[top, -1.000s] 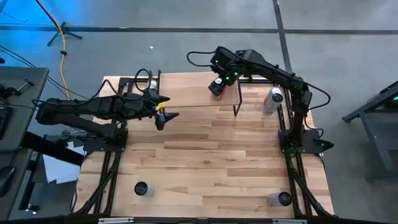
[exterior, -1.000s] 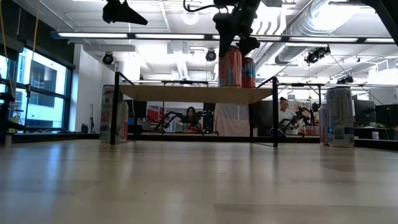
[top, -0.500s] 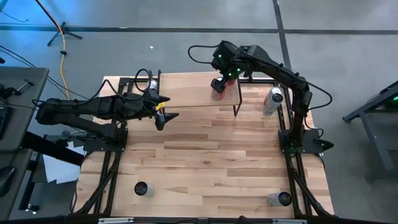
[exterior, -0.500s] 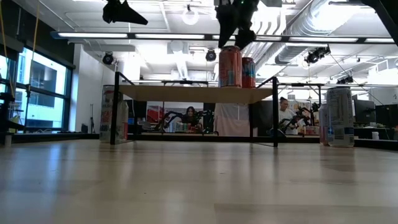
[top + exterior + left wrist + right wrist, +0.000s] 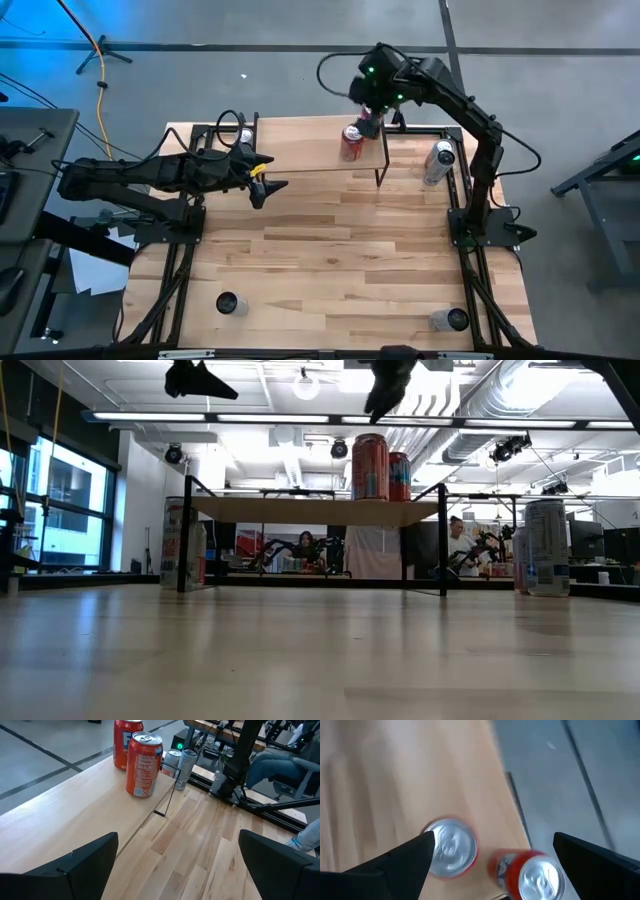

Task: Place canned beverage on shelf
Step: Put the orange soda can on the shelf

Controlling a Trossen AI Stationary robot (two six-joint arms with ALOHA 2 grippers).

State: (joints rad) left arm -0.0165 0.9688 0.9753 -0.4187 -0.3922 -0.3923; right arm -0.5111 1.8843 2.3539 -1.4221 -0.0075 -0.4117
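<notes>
The shelf (image 5: pixel 300 145) stands at the table's far side, a light plank on black wire legs (image 5: pixel 443 540). Two red cans stand upright on its right end: one (image 5: pixel 351 143) nearer the middle, one (image 5: pixel 399 476) just behind it. Both show in the left wrist view (image 5: pixel 144 765) and from above in the right wrist view (image 5: pixel 451 847). My right gripper (image 5: pixel 372 112) hangs open above the two cans, touching neither. My left gripper (image 5: pixel 265 185) is open and empty by the shelf's near left edge.
A silver can (image 5: pixel 440 160) stands on the table right of the shelf, and another can (image 5: pixel 243 135) at its far left corner. Two more cans (image 5: pixel 228 303) (image 5: pixel 450 320) stand near the table's near edge. The wooden table between them is bare.
My right gripper has let go of the red can on the shelf. It has risen and drawn back toward the table's far right. The can stays upright on the plank beside the other red can.
</notes>
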